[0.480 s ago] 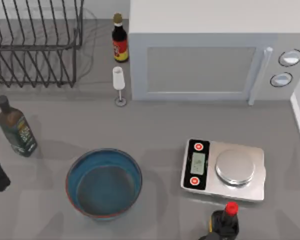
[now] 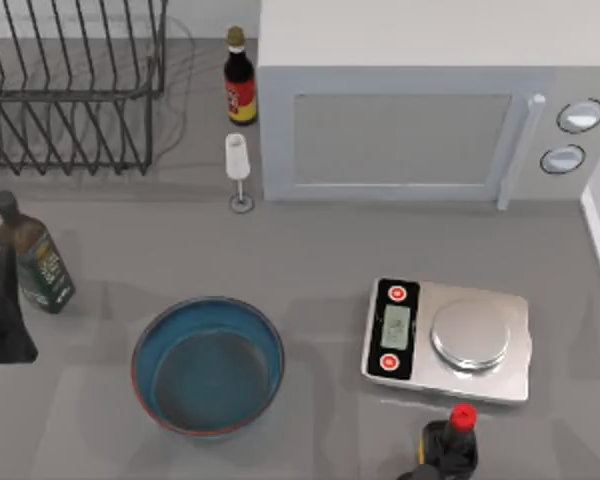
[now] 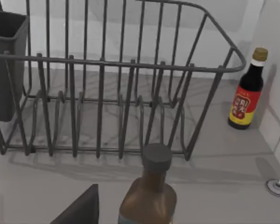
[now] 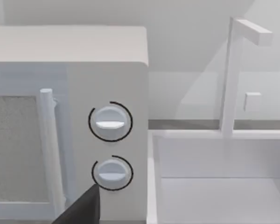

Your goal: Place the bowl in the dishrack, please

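My left gripper (image 2: 5, 318), jaw state hidden, sits at nine o'clock on the grey surface (image 2: 310, 250), nearer than my right to the deep blue, brown-rimmed bowl (image 2: 208, 366) at its four o'clock; the dark wire dishrack (image 2: 72, 85) lies at twelve.

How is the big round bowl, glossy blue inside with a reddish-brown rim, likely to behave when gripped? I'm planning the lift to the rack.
The big round blue bowl with the reddish-brown rim looks rigid, so it should hold its shape. Its glossy surface suggests a rim pinch may slip. It sits upright on a broad base, so it probably won't tip, but its depth and width hint at weight that could tilt it in a one-sided grip.
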{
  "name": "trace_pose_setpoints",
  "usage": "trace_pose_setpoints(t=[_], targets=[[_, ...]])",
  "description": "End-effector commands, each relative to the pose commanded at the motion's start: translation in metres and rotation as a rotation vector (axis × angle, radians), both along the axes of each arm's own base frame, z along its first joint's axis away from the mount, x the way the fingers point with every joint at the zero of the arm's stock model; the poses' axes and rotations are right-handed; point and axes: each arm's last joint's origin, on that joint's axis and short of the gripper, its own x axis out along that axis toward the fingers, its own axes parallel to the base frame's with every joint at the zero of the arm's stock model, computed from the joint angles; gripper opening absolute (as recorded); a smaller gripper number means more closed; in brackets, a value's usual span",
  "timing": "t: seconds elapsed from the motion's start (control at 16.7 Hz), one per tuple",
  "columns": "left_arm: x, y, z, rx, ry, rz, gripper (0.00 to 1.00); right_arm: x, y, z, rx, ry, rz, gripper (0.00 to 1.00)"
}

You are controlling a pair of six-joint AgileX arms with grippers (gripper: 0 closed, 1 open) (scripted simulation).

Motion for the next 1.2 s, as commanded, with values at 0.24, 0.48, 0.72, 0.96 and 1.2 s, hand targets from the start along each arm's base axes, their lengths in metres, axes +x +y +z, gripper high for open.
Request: trace_pose_setpoints(t=[0.24, 0.48, 0.72, 0.96, 1.2], targets=[[0.026, -0.023, 0.043, -0.08, 0.307, -0.1, 1.0, 0.0, 0.0, 0.0, 0.0, 0.0, 0.0, 1.0], [0.075, -0.069, 0.064, -0.082, 0.712, -0.149, 1.0, 0.0, 0.0, 0.0, 0.0, 0.0, 0.0, 1.0], [0.113, -0.13, 0.064, -0.018, 1.039, -0.131, 1.0, 0.0, 0.0, 0.0, 0.0, 0.0, 0.0, 1.0], [0.137, -0.193, 0.048, 0.08, 1.262, -0.07, 1.0, 0.0, 0.0, 0.0, 0.0, 0.0, 0.0, 1.0], [0.143, -0.234, 0.033, 0.151, 1.366, -0.022, 1.0, 0.0, 0.0, 0.0, 0.0, 0.0, 0.0, 1.0]])
